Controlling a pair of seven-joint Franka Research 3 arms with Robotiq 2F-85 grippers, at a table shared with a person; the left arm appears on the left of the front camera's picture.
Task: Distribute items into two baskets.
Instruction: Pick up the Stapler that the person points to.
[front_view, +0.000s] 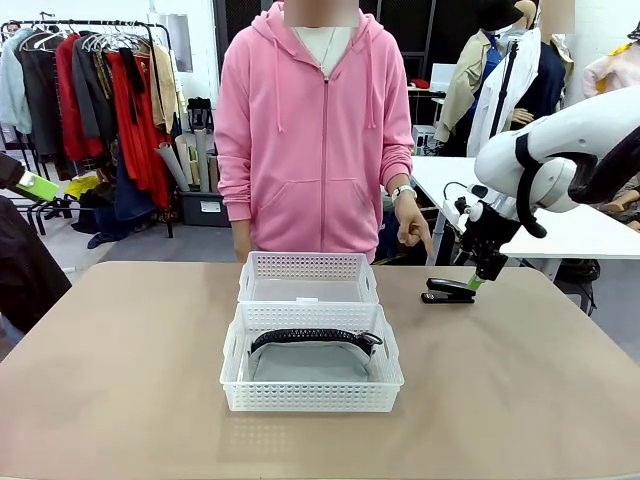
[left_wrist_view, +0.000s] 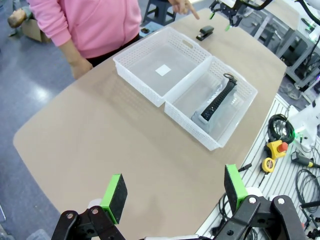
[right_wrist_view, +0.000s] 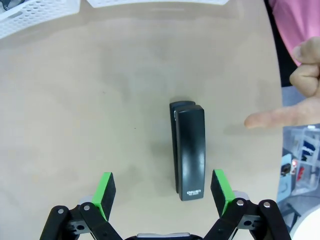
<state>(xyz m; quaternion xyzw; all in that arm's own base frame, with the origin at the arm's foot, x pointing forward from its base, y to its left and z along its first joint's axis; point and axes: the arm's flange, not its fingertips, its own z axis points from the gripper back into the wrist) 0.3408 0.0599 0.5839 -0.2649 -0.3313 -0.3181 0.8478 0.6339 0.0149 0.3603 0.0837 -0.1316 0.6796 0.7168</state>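
Bright, even indoor light from above, soft shadows.
Crisp across the front view, with only a pale shadow under the nearer basket and the stapler on the matte table. Curved by the wide lens in both wrist views, most strongly along the table edges toward the corners. Slightly soft at the right wrist view's rim around the pointing hand; faint sheen on the tabletop above the stapler there.

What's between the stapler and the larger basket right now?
Nothing. Bare tabletop separates the stapler from the larger basket, as the front view shows.
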